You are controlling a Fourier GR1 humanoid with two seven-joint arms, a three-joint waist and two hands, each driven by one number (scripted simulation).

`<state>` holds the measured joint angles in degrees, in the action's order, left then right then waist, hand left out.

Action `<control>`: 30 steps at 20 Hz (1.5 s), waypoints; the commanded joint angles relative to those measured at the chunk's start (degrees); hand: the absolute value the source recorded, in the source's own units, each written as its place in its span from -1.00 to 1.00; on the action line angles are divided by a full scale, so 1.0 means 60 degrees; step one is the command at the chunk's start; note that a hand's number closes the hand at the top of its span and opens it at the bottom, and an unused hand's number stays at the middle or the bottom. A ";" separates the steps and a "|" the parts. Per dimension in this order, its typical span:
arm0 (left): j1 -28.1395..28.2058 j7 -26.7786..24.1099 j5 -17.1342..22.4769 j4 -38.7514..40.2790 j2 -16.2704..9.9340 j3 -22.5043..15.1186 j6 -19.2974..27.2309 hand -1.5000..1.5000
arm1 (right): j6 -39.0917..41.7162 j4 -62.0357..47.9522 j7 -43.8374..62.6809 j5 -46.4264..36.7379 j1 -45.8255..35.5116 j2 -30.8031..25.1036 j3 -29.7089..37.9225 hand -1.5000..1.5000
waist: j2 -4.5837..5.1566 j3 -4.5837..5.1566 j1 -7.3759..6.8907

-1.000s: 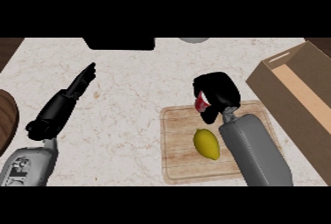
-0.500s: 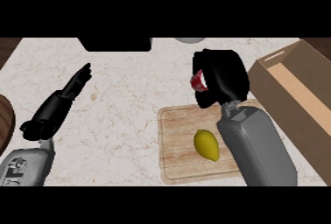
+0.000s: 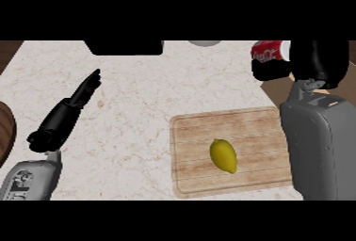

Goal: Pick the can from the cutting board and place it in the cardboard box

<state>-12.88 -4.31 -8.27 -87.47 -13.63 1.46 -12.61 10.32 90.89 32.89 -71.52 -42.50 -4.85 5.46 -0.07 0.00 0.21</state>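
My right hand (image 3: 316, 63) is up at the far right with its fingers curled round a red can (image 3: 268, 52), which shows at the hand's left side, lifted off the counter. The wooden cutting board (image 3: 201, 141) lies below it, at the right of the middle. Only a small brown strip of the cardboard box (image 3: 277, 92) shows, beside my right forearm, which hides most of it. My left hand (image 3: 69, 110) rests open over the counter at the left, fingers straight and pointing up and right.
A yellow lemon (image 3: 223, 156) lies on the cutting board. A dark object (image 3: 125, 47) sits at the counter's far edge, with a grey round thing (image 3: 203, 43) beside it. A dark wooden rim (image 3: 5, 132) shows at the left edge.
My right hand has carried the can off the cutting board, up and to the right, toward the box. The left hand has stayed put.
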 commanded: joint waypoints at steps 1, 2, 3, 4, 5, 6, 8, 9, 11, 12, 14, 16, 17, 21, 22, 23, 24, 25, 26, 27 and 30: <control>0.0392 -0.0389 0.0204 0.0043 -0.0247 0.0184 -0.0376 0.00 | -0.0474 -0.0002 0.0163 0.0312 0.0066 -0.0629 0.1196 1.00 | 0.0012 -0.0001 -0.0046; 0.0526 -0.0564 0.0211 -0.0055 -0.0298 0.0234 -0.0418 0.00 | -0.0240 -0.0023 0.0025 0.0513 -0.0181 -0.0987 0.1424 1.00 | 0.0007 0.0000 -0.0058; 0.0254 0.0426 -0.0053 -0.0569 0.0173 -0.0140 0.0029 0.00 | -0.0394 -0.0093 -0.0137 0.0590 0.0283 -0.1155 0.1613 1.00 | 0.0000 -0.0006 -0.0037; 0.0197 -0.0168 0.0188 -0.0156 -0.0096 0.0187 -0.0259 0.00 | -0.0352 -0.0575 -0.0127 0.0753 -0.0274 -0.1464 0.1973 1.00 | 0.0019 -0.0001 -0.0060; -0.0390 0.0282 0.0115 0.0089 -0.0172 0.0223 -0.0272 0.00 | -0.0278 -0.0800 -0.0472 0.1038 -0.0148 -0.1751 0.2181 1.00 | 0.0025 -0.0003 -0.0021; 0.0129 0.0251 -0.0037 -0.0389 0.0315 -0.0195 0.0001 0.00 | -0.0200 -0.1354 -0.0731 0.0979 -0.0374 -0.2336 0.2405 1.00 | 0.0025 -0.0004 -0.0078; 0.0018 0.0253 0.0074 -0.0427 -0.0010 0.0051 -0.0225 0.00 | -0.0139 -0.1807 -0.1269 0.0914 0.0114 -0.2801 0.2354 1.00 | 0.0029 -0.0004 -0.0072; -0.0131 0.0359 -0.0093 -0.0310 0.0215 -0.0022 0.0059 0.00 | 0.0642 -0.1584 -0.0990 0.1083 0.0153 -0.2737 0.2233 1.00 | 0.0013 -0.0001 -0.0024; 0.0392 -0.0244 0.0044 -0.0248 -0.0024 0.0141 -0.0215 0.00 | 0.1063 -0.2418 -0.1150 0.1189 0.0033 -0.3079 0.2363 1.00 | 0.0034 0.0003 -0.0099; -0.0045 0.0014 0.0247 0.0144 -0.0168 0.0321 -0.0419 0.00 | 0.1315 -0.2387 -0.1411 0.1476 0.0586 -0.3002 0.2449 1.00 | 0.0039 0.0000 0.0000; 0.0307 0.0004 -0.0171 -0.0358 0.0134 -0.0075 -0.0051 0.00 | 0.2239 -0.3191 -0.1509 0.1864 0.0382 -0.3503 0.2834 1.00 | 0.0033 -0.0002 -0.0077; -0.0100 0.0364 0.0008 -0.0343 0.0157 0.0003 -0.0141 0.00 | 0.2541 -0.3934 -0.2052 0.2286 0.0318 -0.4110 0.3308 1.00 | 0.0043 -0.0006 -0.0058; -0.0135 0.0042 -0.0122 0.0074 -0.0041 0.0211 -0.0095 0.00 | 0.2971 -0.3785 -0.2217 0.2353 0.0598 -0.4296 0.3228 1.00 | 0.0034 0.0000 0.0012; 0.0068 0.0198 0.0173 -0.0385 -0.0105 0.0257 -0.0405 0.00 | 0.3413 -0.4739 -0.2894 0.2364 0.1055 -0.4838 0.3100 1.00 | 0.0019 -0.0003 -0.0084; -0.0375 0.0522 -0.0102 -0.0147 0.0117 0.0033 -0.0189 0.00 | 0.3113 -0.5206 -0.2621 0.2124 0.0725 -0.4590 0.2838 1.00 | 0.0041 -0.0003 -0.0106; 0.0213 0.0575 -0.0084 -0.0911 0.0216 -0.0116 -0.0193 0.00 | 0.3954 -0.4572 -0.2329 0.2485 0.0860 -0.4888 0.3142 1.00 | -0.0009 0.0000 -0.0068; 0.0204 0.0024 0.0001 -0.0341 -0.0030 0.0139 -0.0367 0.00 | 0.3522 -0.5363 -0.2940 0.2462 0.1297 -0.4936 0.3226 1.00 | 0.0031 -0.0003 -0.0080; -0.0086 0.0403 -0.0136 -0.0295 0.0255 0.0038 -0.0081 0.00 | 0.4424 -0.4859 -0.2799 0.2852 0.1000 -0.5072 0.3256 -1.00 | 0.0005 0.0001 -0.0021; -0.0049 -0.0240 0.0184 0.0127 -0.0236 0.0412 -0.0591 0.00 | 0.3901 -0.5821 -0.3477 0.2820 0.0896 -0.4917 0.3107 -1.00 | 0.0055 -0.0002 -0.0120; 0.0055 0.0404 0.0187 -0.0558 -0.0050 0.0326 -0.0394 0.00 | 0.4405 -0.5242 -0.3930 0.3147 0.1436 -0.5054 0.3163 -1.00 | 0.0001 -0.0004 -0.0050; 0.0025 0.0119 0.0303 -0.0160 -0.0172 0.0481 -0.0629 0.00 | 0.4339 -0.5404 -0.4896 0.3612 0.1243 -0.5386 0.3337 -1.00 | 0.0013 -0.0003 -0.0039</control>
<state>-12.43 -3.54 -7.55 -89.18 -14.08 3.13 -15.37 34.72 58.91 9.87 -53.19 -36.40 -35.57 24.69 0.07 -0.02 -0.23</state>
